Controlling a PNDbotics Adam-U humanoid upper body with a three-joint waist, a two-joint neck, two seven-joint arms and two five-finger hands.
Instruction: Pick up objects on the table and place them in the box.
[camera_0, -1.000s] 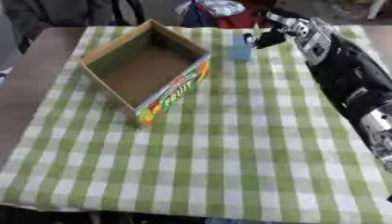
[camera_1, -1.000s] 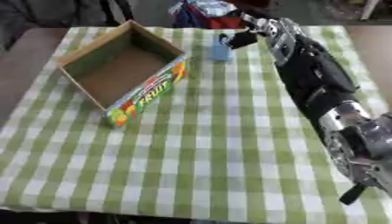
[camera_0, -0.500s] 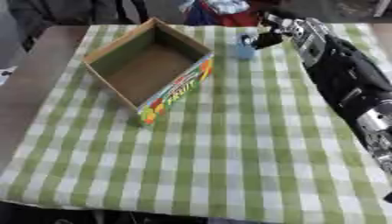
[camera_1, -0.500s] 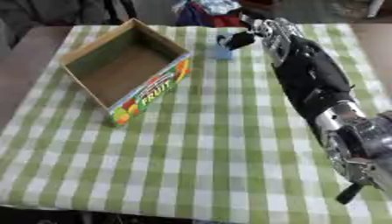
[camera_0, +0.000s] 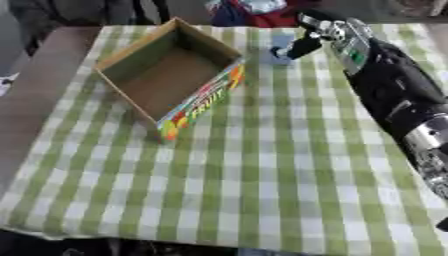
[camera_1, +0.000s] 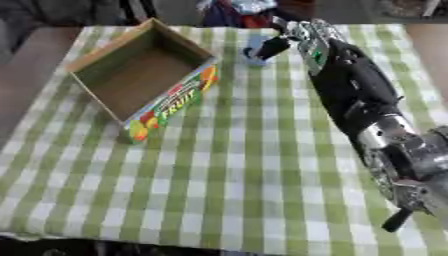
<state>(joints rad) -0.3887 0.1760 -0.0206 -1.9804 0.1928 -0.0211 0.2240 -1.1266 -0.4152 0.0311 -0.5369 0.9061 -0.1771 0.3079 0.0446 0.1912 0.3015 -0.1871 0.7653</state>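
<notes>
The right hand (camera_0: 302, 46) is extended to the far edge of the table (camera_0: 262, 190), where its dark fingers (camera_1: 267, 48) are curled against a small light-blue object (camera_0: 281, 49). Full enclosure cannot be confirmed. The open cardboard box (camera_0: 171, 82) is positioned to the left of the object, apart from it.

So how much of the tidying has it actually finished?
Nothing is packed yet: the box looks empty inside. In hand: the right hand has reached the small blue object at the table's far edge, fingers at it, though whether it is gripped is unclear. Left: lifting that object and placing it in the box.
</notes>
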